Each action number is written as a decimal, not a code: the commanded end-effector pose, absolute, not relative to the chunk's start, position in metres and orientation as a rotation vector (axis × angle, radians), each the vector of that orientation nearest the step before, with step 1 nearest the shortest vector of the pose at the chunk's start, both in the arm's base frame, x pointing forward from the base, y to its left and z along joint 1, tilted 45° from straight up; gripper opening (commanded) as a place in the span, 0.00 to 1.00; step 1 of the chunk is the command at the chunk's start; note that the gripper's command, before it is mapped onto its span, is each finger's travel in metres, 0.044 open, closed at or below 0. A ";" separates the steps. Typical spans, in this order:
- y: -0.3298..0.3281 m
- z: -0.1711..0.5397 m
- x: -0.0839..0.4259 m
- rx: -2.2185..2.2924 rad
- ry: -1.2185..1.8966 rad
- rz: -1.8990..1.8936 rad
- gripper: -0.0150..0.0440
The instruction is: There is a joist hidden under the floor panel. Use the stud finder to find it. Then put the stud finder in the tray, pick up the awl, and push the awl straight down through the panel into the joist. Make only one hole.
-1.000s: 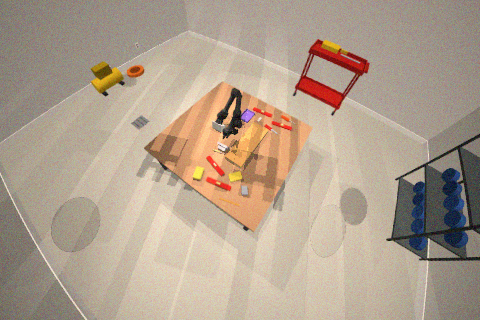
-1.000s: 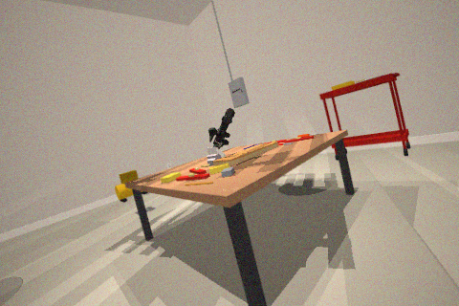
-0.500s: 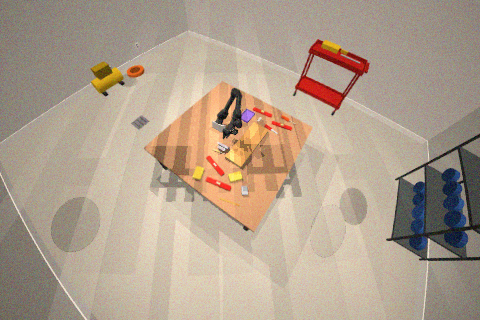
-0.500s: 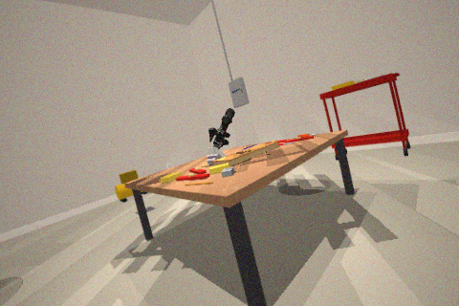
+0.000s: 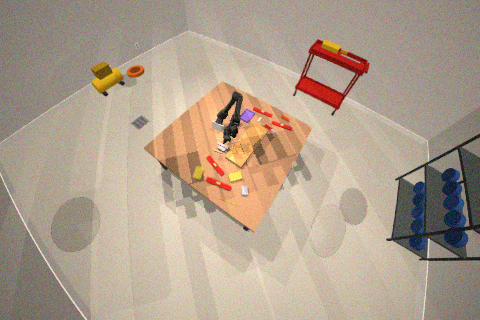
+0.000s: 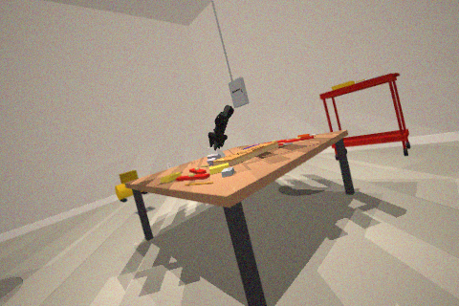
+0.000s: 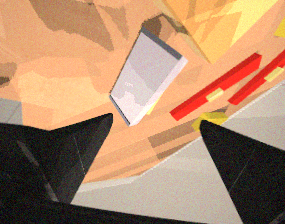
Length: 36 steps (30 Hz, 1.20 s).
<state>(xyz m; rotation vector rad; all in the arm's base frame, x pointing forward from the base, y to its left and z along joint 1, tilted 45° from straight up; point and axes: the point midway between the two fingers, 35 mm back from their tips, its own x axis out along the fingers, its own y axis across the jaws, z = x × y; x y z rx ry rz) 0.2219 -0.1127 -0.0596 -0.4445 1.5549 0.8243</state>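
My gripper point(image 5: 226, 141) point(image 6: 216, 148) point(image 7: 155, 120) is open and empty above the table. A white block with dark ends point(image 5: 222, 146) point(image 6: 213, 157) point(image 7: 147, 75), which looks like the stud finder, lies on the table close below, beyond the fingertips and nearer the left finger in the wrist view. The yellowish wooden floor panel point(image 5: 243, 152) point(image 6: 249, 153) point(image 7: 213, 42) lies beside it. A pale grey box point(image 5: 218, 125), perhaps the tray, sits beside the arm. A thin yellowish piece point(image 7: 151, 108) shows by the block; I cannot tell whether it is the awl. The joist is hidden.
Red bars point(image 5: 215, 165) point(image 7: 215, 87) and yellow blocks point(image 5: 235, 176) point(image 6: 219, 168) lie on the table beyond the white block. A small grey block point(image 5: 244, 190) point(image 6: 228, 171) and a thin yellow stick point(image 5: 230, 202) lie farther out. A purple square point(image 5: 247, 115) lies near the arm, with more red bars point(image 5: 262, 112) beyond.
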 end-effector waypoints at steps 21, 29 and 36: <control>-0.138 -0.125 0.224 -0.666 0.473 1.711 1.00; -0.138 -0.125 0.224 -0.666 0.473 1.711 1.00; -0.138 -0.125 0.224 -0.666 0.473 1.711 1.00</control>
